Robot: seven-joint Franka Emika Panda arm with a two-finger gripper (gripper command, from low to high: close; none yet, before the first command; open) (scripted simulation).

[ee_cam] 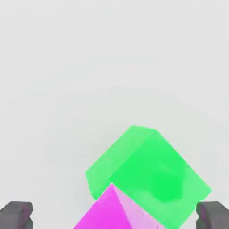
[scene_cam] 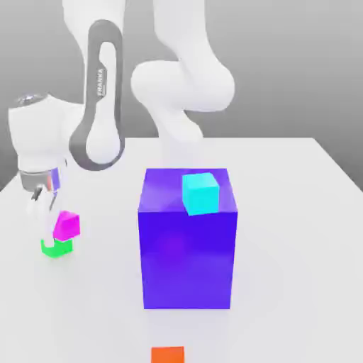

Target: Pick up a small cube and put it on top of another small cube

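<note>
The big blue-purple cube [scene_cam: 188,237] fills the middle of the exterior view, a cyan cube [scene_cam: 200,193] on its top. An orange cube [scene_cam: 168,354] sits at the bottom edge. At middle left the white arm's gripper [scene_cam: 41,205] hangs just above and left of the small magenta cube [scene_cam: 66,225], which rests tilted on the small green cube [scene_cam: 57,247], overhanging it. In the hand view the dark fingertips [ee_cam: 16,214] stand wide apart, gripping nothing, with magenta cube [ee_cam: 112,210] and green cube [ee_cam: 150,176] between them.

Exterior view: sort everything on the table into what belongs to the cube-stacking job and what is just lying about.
Job: magenta cube, green cube under it, tool.
Lying about: big blue-purple cube, cyan cube on top of it, orange cube.
</note>
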